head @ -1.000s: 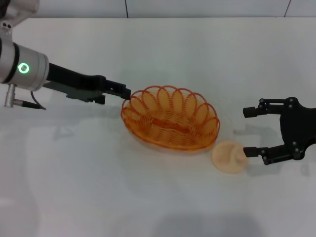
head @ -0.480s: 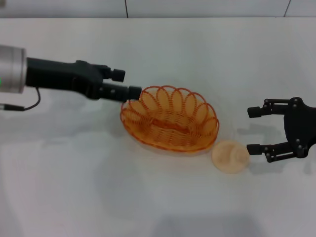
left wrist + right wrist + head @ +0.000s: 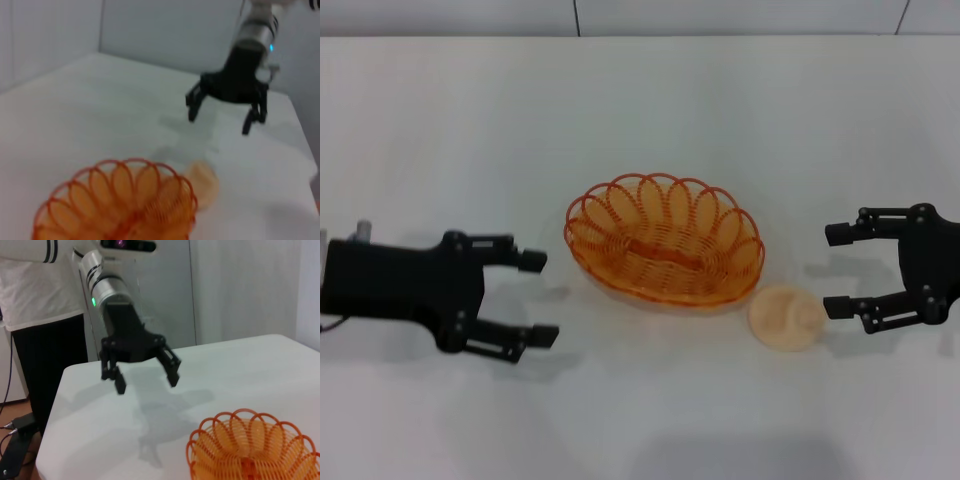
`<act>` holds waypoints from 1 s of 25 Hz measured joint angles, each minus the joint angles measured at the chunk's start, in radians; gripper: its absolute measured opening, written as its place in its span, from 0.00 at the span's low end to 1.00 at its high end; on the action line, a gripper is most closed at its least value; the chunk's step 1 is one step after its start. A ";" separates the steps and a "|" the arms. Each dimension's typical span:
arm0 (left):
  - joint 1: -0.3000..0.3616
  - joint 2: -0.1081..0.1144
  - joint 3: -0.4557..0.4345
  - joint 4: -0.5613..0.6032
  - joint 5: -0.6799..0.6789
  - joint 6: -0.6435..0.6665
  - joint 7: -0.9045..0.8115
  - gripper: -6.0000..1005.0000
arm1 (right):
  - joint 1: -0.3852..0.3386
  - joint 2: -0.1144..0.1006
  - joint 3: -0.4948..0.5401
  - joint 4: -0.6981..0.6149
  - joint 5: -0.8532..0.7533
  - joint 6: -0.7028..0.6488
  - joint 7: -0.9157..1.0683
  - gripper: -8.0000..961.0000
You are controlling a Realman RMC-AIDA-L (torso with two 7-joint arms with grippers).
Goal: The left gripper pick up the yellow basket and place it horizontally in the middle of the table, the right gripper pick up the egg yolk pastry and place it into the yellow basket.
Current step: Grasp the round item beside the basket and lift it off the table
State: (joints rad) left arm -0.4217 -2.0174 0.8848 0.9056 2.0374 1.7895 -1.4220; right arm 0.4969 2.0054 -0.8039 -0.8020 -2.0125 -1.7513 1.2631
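Observation:
The yellow basket (image 3: 665, 240) lies flat in the middle of the white table (image 3: 640, 90), its long side across my view; it also shows as the basket (image 3: 120, 205) and the basket (image 3: 257, 447) in the wrist views. Just off its right front rim rests the egg yolk pastry (image 3: 787, 317), seen again as the pastry (image 3: 202, 180). My left gripper (image 3: 537, 298) hovers open to the basket's left, a short gap away, holding nothing. My right gripper (image 3: 835, 270) stands open just right of the pastry, empty.
The table's far edge meets a grey wall (image 3: 640, 15). In the right wrist view, a dark floor with cables (image 3: 17, 440) drops off beyond the table's left edge.
The left gripper has moved away from the basket's left rim, pulled back to the left and toward the front, and still stands open. The basket, pastry and right gripper stayed nearly still.

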 joint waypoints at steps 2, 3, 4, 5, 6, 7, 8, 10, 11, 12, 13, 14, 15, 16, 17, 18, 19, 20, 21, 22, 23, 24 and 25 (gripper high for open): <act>0.010 0.004 -0.004 -0.015 0.014 0.003 0.029 0.88 | -0.002 -0.001 -0.004 -0.005 -0.001 -0.003 0.011 0.82; 0.015 0.008 -0.004 -0.019 0.017 0.005 0.039 0.88 | -0.001 -0.001 -0.008 -0.007 -0.004 -0.003 0.018 0.82; 0.019 0.013 -0.004 -0.024 0.021 0.008 0.045 0.88 | -0.001 -0.001 -0.011 -0.009 -0.005 -0.003 0.022 0.82; 0.021 0.017 -0.006 -0.025 0.024 0.011 0.046 0.88 | 0.001 -0.001 -0.015 -0.011 -0.012 0.000 0.030 0.82; 0.023 0.021 -0.009 -0.027 0.029 0.013 0.049 0.88 | 0.004 -0.001 -0.021 -0.013 -0.020 0.005 0.039 0.82; 0.025 0.023 -0.012 -0.028 0.032 0.014 0.051 0.88 | 0.006 0.000 -0.029 -0.013 -0.028 0.010 0.046 0.82; 0.028 0.025 -0.020 -0.028 0.036 0.014 0.054 0.88 | 0.006 0.000 -0.037 -0.013 -0.032 0.016 0.052 0.82; 0.029 0.028 -0.032 -0.028 0.040 0.014 0.056 0.88 | 0.008 0.000 -0.062 -0.017 -0.036 0.037 0.072 0.82; 0.030 0.029 -0.038 -0.026 0.043 0.014 0.058 0.88 | 0.008 -0.001 -0.083 -0.024 -0.037 0.053 0.088 0.82; 0.030 0.031 -0.040 -0.024 0.044 0.014 0.060 0.88 | 0.008 -0.002 -0.107 -0.030 -0.037 0.070 0.107 0.82; 0.030 0.034 -0.041 -0.024 0.045 0.016 0.063 0.88 | 0.009 -0.002 -0.124 -0.034 -0.038 0.082 0.119 0.82; 0.030 0.037 -0.041 -0.026 0.049 0.016 0.066 0.88 | 0.013 -0.002 -0.143 -0.037 -0.039 0.098 0.134 0.82; 0.030 0.038 -0.041 -0.027 0.053 0.016 0.067 0.88 | 0.017 -0.001 -0.155 -0.039 -0.041 0.109 0.145 0.82; 0.029 0.038 -0.041 -0.029 0.060 0.015 0.067 0.88 | 0.023 0.000 -0.162 -0.039 -0.043 0.117 0.156 0.82; 0.028 0.037 -0.043 -0.030 0.070 0.012 0.066 0.88 | 0.031 0.002 -0.171 -0.038 -0.046 0.128 0.170 0.82; 0.027 0.035 -0.045 -0.030 0.075 0.009 0.065 0.88 | 0.036 0.002 -0.179 -0.036 -0.049 0.134 0.180 0.82; 0.026 0.034 -0.045 -0.030 0.080 0.003 0.063 0.88 | 0.041 0.003 -0.191 -0.032 -0.049 0.145 0.189 0.82; 0.025 0.033 -0.045 -0.031 0.082 0.001 0.061 0.88 | 0.043 0.004 -0.199 -0.030 -0.050 0.156 0.194 0.81; 0.023 0.033 -0.045 -0.030 0.083 -0.003 0.059 0.88 | 0.044 0.005 -0.207 -0.029 -0.050 0.163 0.196 0.81; 0.022 0.032 -0.045 -0.030 0.082 -0.005 0.055 0.88 | 0.044 0.006 -0.217 -0.028 -0.051 0.175 0.201 0.81; 0.022 0.032 -0.045 -0.030 0.081 -0.005 0.052 0.88 | 0.044 0.007 -0.224 -0.026 -0.051 0.184 0.205 0.81; 0.022 0.031 -0.045 -0.030 0.080 -0.005 0.047 0.88 | 0.044 0.007 -0.234 -0.026 -0.051 0.192 0.209 0.81; 0.021 0.031 -0.045 -0.029 0.077 -0.005 0.040 0.88 | 0.044 0.007 -0.239 -0.025 -0.051 0.196 0.210 0.81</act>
State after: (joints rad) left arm -0.4003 -1.9865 0.8396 0.8770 2.1149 1.7845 -1.3819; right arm 0.5407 2.0123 -1.0428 -0.8273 -2.0640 -1.5551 1.4729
